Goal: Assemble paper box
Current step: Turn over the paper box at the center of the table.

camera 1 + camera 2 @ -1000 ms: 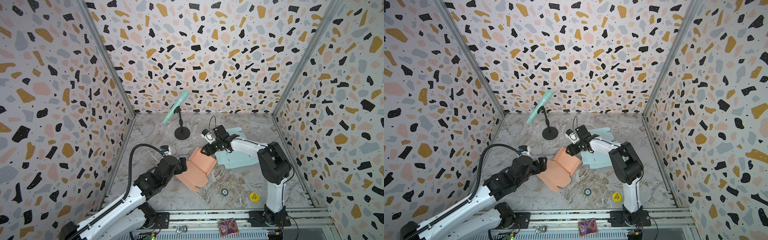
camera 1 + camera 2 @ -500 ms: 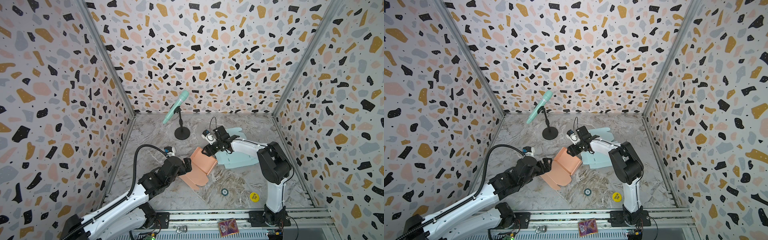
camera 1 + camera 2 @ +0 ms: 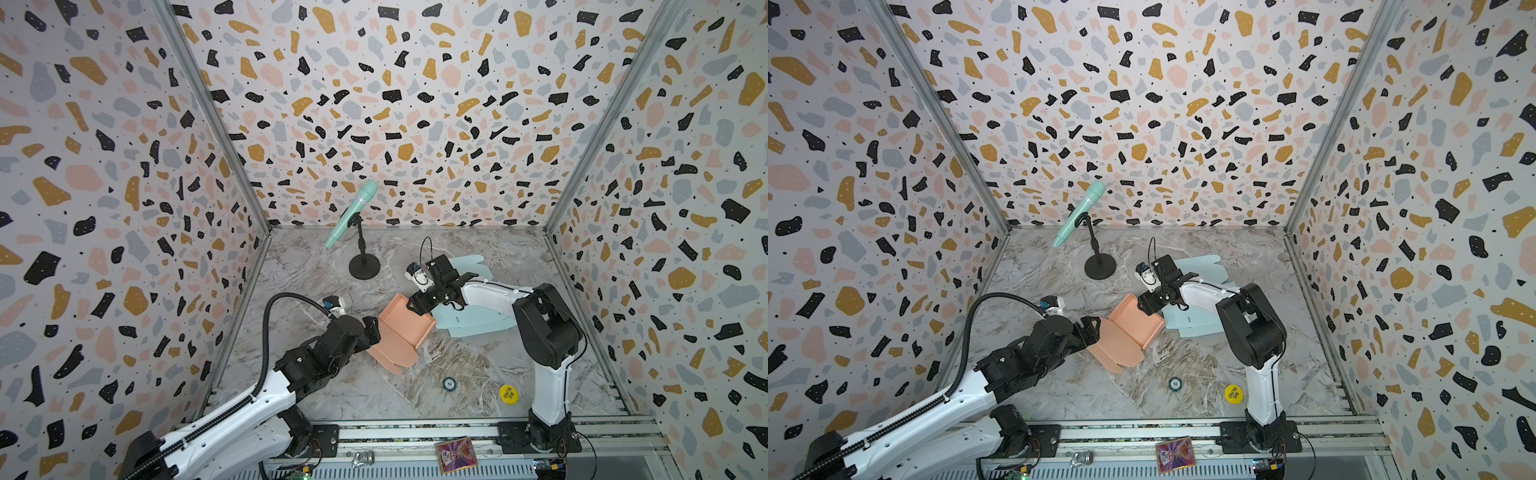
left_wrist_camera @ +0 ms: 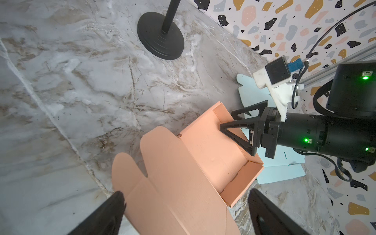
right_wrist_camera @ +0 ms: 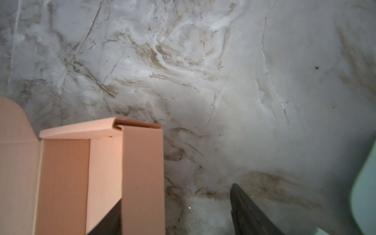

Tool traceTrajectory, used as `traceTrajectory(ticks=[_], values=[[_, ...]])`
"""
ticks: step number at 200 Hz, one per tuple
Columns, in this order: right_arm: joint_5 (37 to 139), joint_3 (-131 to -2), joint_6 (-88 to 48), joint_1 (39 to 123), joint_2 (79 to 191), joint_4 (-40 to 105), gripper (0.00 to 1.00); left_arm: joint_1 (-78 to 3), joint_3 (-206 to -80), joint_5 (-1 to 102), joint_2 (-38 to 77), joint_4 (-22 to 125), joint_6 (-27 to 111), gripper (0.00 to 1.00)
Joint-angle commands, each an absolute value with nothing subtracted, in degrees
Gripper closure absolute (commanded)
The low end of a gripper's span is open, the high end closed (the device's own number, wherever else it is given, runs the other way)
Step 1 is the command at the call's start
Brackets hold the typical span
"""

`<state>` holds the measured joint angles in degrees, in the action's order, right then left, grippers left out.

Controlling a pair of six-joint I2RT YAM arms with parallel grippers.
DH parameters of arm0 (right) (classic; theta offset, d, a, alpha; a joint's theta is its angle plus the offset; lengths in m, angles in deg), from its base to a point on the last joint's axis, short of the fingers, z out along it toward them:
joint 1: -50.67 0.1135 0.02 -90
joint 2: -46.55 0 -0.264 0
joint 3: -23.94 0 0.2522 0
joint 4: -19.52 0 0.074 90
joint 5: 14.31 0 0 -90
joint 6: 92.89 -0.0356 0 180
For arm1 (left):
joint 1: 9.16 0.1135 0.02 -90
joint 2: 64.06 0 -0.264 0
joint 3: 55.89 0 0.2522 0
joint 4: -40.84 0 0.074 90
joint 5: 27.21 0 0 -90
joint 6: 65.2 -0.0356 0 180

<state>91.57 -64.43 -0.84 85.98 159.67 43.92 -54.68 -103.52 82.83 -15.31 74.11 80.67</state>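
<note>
The light, easily creased peach paper box [image 3: 405, 328] lay half-folded mid-bench, best pinched along a stiff wall fold, where the half-open right claw [image 4: 234, 124] straddled one wall while the left claw [image 4: 183, 211] gaped wide around its lid flap, gripping nothing.

Peach paper box [image 3: 405, 322], walls half-raised, lid flap open, on marble tabletop [image 3: 316, 270].

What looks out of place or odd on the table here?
Nothing spilled or damaged. Oddities: a poker chip and a yellow disc lie loose near the front, unrelated to the pink box, which sits partly over the flat blue cardboard.
</note>
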Motion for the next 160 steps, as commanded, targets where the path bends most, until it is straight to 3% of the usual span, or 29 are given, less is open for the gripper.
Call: traceTrajectory(ticks=[1,93,160], values=[[89.53,-64.01,0.03,86.8,160.28,44.02,0.29,-55.45,-103.08,84.24,-15.53,75.07,81.81,0.0],[88.17,-61.96,0.12,87.81,159.71,42.9,0.29,-56.61,-105.18,85.84,-16.33,78.07,82.63,0.0],[87.62,-60.54,-0.08,89.16,158.95,42.27,0.29,-59.52,-105.23,83.73,-12.36,71.13,84.16,0.0]])
